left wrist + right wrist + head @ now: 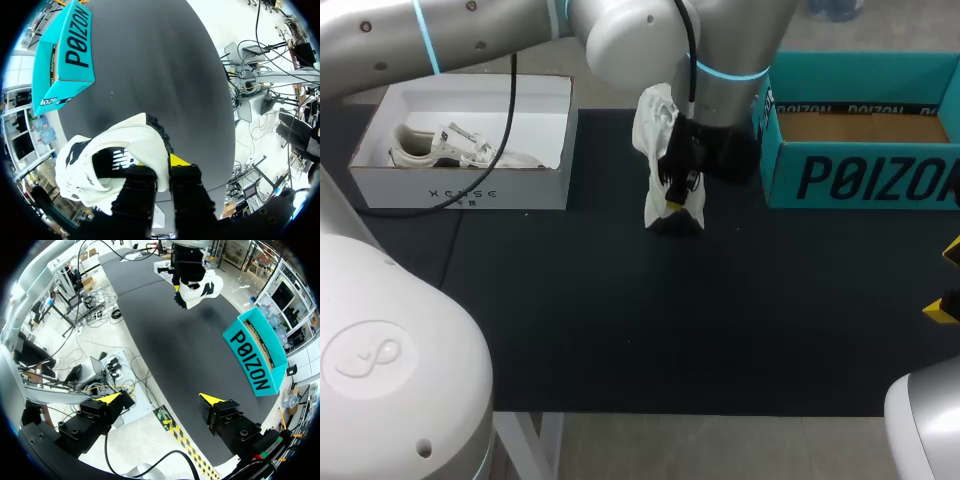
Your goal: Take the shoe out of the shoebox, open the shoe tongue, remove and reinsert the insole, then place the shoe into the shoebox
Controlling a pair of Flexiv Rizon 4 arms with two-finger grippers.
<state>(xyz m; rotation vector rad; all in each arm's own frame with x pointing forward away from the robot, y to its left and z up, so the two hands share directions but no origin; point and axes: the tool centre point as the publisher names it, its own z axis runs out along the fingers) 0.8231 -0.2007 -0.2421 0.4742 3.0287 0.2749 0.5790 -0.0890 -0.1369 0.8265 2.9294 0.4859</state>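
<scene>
Above mat (620, 320) centre, L gripper (672, 200) clamped on white shoe (653, 118); R gripper (161, 398) apart.

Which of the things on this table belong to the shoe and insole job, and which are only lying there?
Belong to the job:
- white sneaker, held in the left gripper
- white cardboard shoebox, probably its box

Only lying about:
- second white sneaker, inside that white box
- teal cardboard box, open
</scene>
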